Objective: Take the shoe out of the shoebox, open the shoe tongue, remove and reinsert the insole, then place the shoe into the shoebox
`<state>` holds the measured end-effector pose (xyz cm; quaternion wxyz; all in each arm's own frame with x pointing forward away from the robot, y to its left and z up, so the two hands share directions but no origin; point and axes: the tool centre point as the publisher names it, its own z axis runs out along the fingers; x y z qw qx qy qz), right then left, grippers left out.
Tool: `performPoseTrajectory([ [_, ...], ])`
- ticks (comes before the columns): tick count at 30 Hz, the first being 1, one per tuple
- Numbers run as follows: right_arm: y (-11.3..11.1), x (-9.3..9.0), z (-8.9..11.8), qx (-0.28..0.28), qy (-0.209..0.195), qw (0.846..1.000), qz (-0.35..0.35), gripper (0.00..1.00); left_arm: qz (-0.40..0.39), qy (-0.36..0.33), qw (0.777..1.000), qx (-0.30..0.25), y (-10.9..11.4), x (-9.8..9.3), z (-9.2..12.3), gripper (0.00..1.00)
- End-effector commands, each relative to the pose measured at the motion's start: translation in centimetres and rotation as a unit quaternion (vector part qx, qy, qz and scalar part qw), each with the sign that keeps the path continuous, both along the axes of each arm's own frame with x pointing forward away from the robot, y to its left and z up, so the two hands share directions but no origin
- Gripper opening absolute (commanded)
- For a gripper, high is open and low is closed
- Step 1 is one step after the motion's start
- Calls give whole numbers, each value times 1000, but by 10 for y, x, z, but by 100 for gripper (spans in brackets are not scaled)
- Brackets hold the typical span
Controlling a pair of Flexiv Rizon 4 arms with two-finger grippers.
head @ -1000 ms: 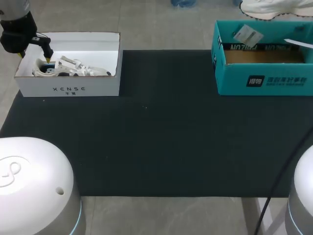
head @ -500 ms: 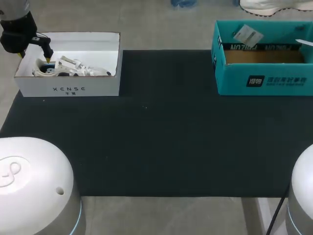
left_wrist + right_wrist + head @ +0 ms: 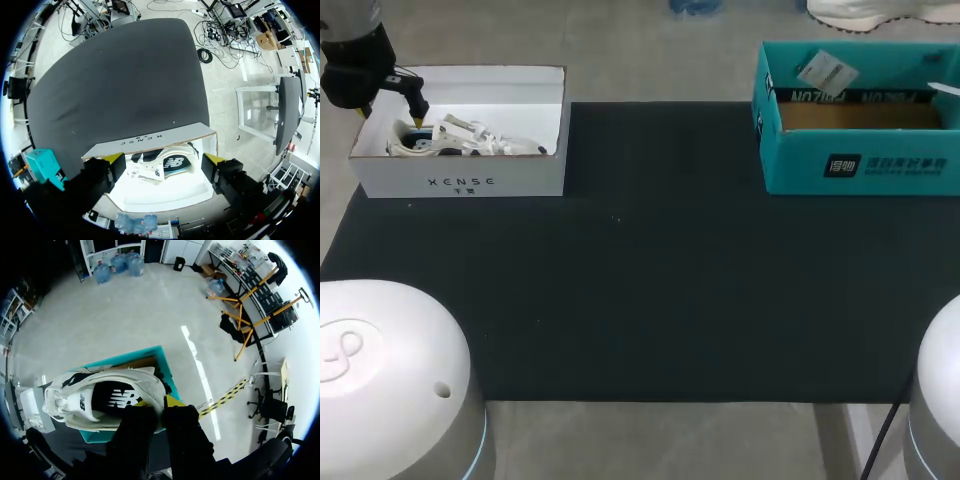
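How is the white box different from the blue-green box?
The white box has a shoe lying inside; the blue-green box shows no shoe inside, and the right gripper holds a second shoe above it. The white box sits at the left of the table, the blue-green box at the right. Both are open shoeboxes.

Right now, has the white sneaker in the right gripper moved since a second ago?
Yes. In the head view the white sneaker has drawn slightly away from the teal shoebox's back rim.

White shoe (image 3: pixel 102 399), upright, apparently raised above open teal shoebox (image 3: pixel 860 168)
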<state>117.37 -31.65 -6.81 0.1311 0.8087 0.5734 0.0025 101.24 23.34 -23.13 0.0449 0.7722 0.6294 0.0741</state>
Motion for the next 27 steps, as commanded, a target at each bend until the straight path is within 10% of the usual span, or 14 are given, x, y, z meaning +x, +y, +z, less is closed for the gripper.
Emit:
performPoseTrajectory([
  [1, 27, -38, -5, -14, -35, 999, 3, 0, 0, -1, 1000, 0, 0, -1, 0, 100],
  [20, 201, -209, -38, -12, -83, 996, 25, 0, 0, -1, 1000, 0, 0, -1, 0, 100],
  [27, 262, -241, -41, -8, -87, 995, 46, 0, 0, -1, 1000, 0, 0, -1, 0, 100],
])
